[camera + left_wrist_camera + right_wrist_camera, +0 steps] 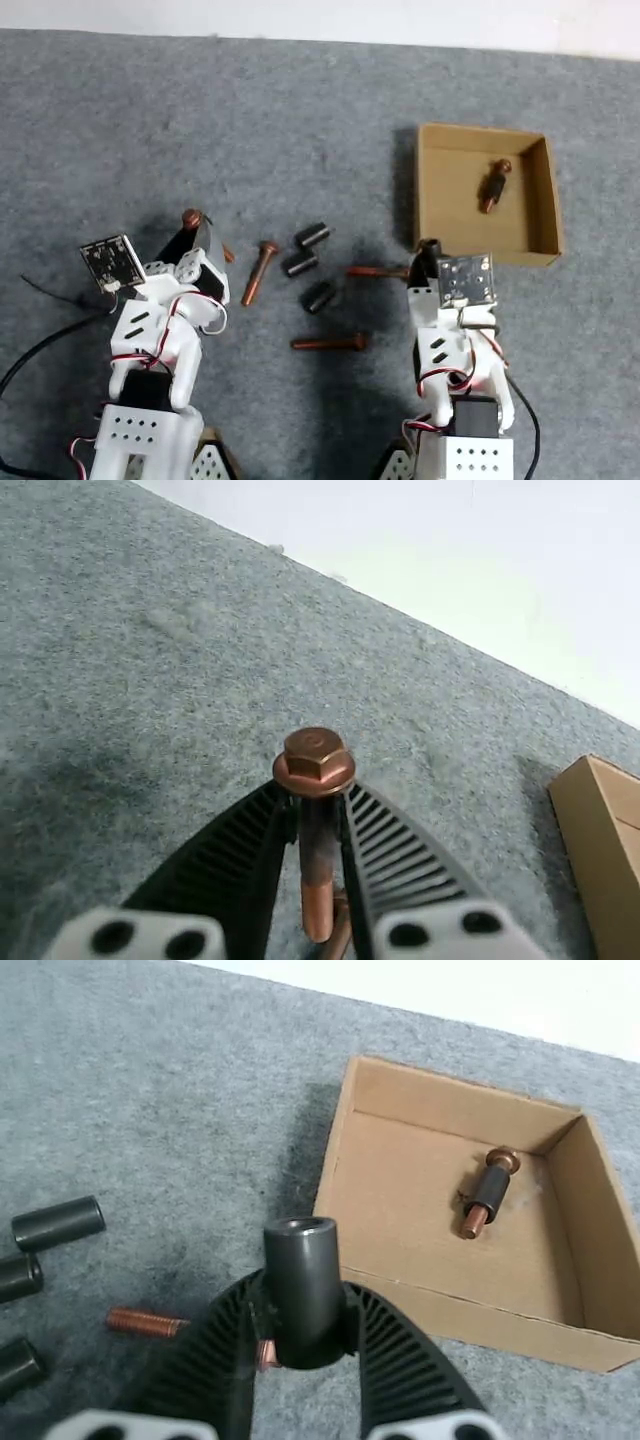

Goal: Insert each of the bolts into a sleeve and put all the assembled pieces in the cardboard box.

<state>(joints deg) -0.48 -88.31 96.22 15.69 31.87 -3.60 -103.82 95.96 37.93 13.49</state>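
My left gripper (197, 232) is shut on a copper bolt (314, 765), held with its hex head up between the black fingers (250, 850), above the carpet at the left. My right gripper (428, 252) is shut on a black sleeve (303, 1285), held upright just in front of the cardboard box (436, 190). Inside the box (400, 1200) lies one assembled bolt and sleeve (487, 1192). Three loose sleeves (312, 236) (301, 264) (319, 296) and three loose bolts (258, 272) (330, 343) (377, 271) lie on the carpet between the arms.
Grey carpet covers the table. The box stands at the right, beyond the right arm. A white wall edge runs along the far side. Open carpet stretches at the far left and behind the loose parts.
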